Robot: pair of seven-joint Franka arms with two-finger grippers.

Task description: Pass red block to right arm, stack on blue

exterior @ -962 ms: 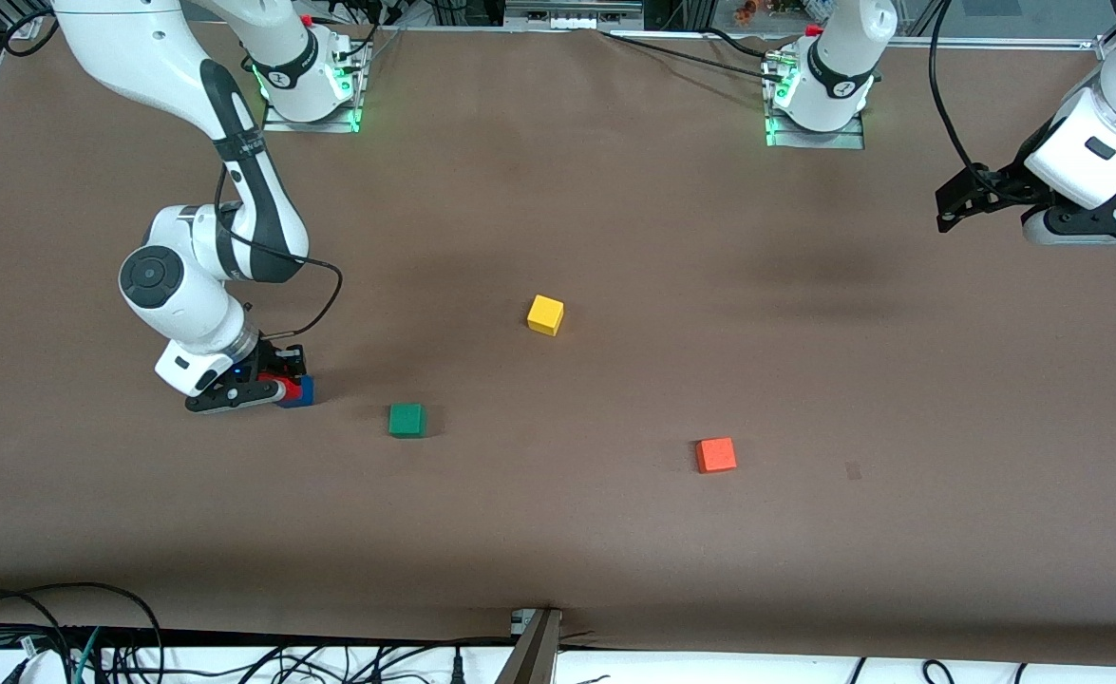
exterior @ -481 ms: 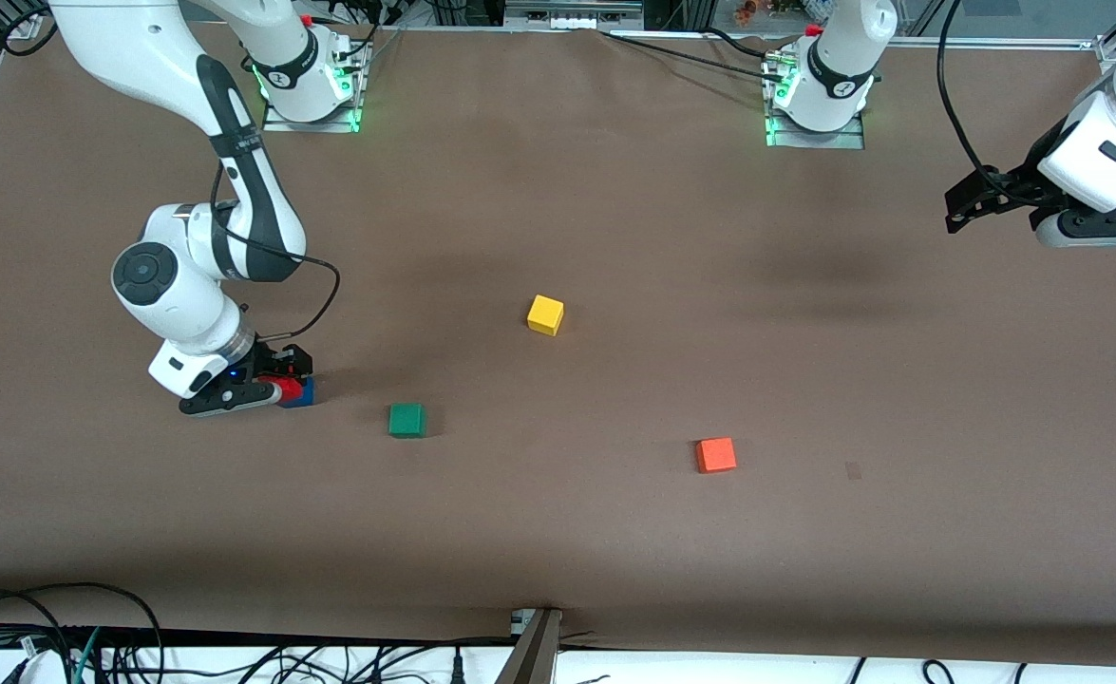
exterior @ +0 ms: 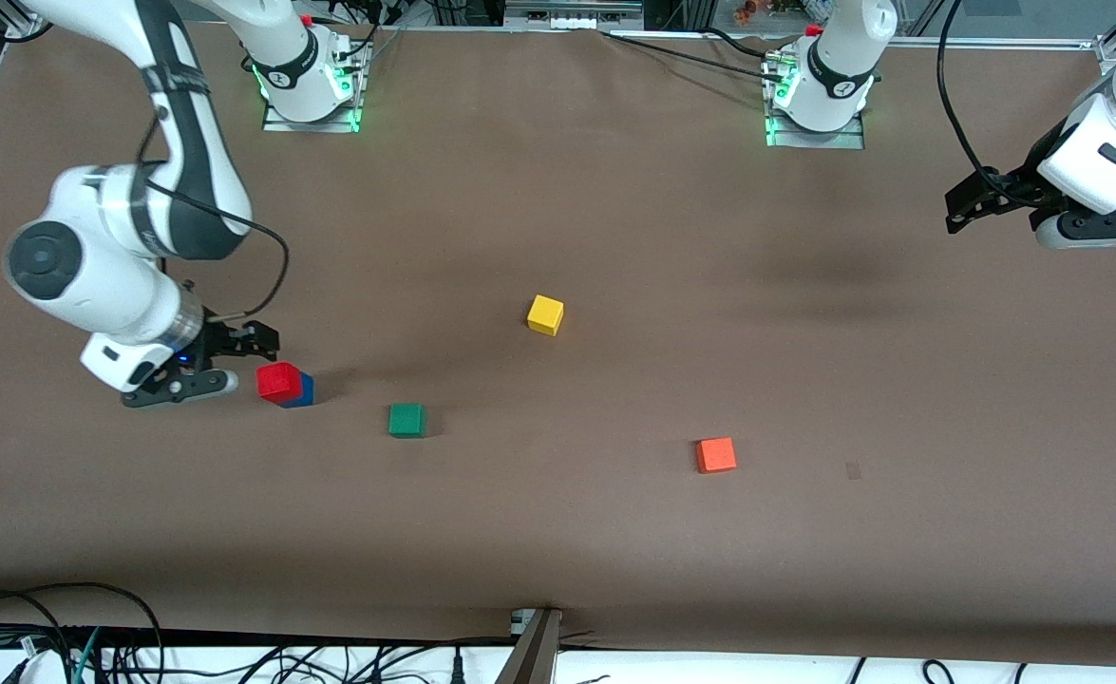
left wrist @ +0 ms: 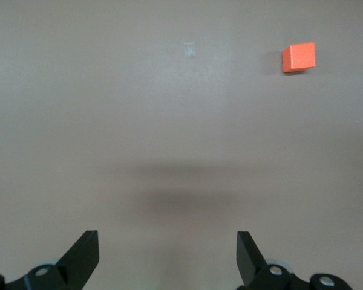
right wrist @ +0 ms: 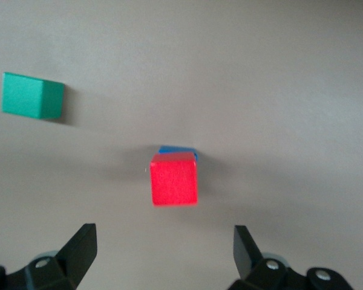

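The red block (exterior: 278,380) sits on the blue cube (exterior: 303,391), toward the right arm's end of the table (exterior: 614,532). The right gripper (exterior: 252,359) hangs above this stack, apart from it. The green cube (exterior: 406,419) lies near the stack, slightly nearer the front camera. The yellow cube (exterior: 545,314) lies farther from the camera, mid-table. The orange cube (exterior: 715,455) lies toward the left arm's end. The left gripper (exterior: 958,204) waits above that end.

right gripper (exterior: 252,351) let go of the red block (exterior: 278,381) and rose straight up, jaws now spread and empty, block left clear of them on the blue cube (exterior: 303,389), left gripper (exterior: 958,204) shifted slightly
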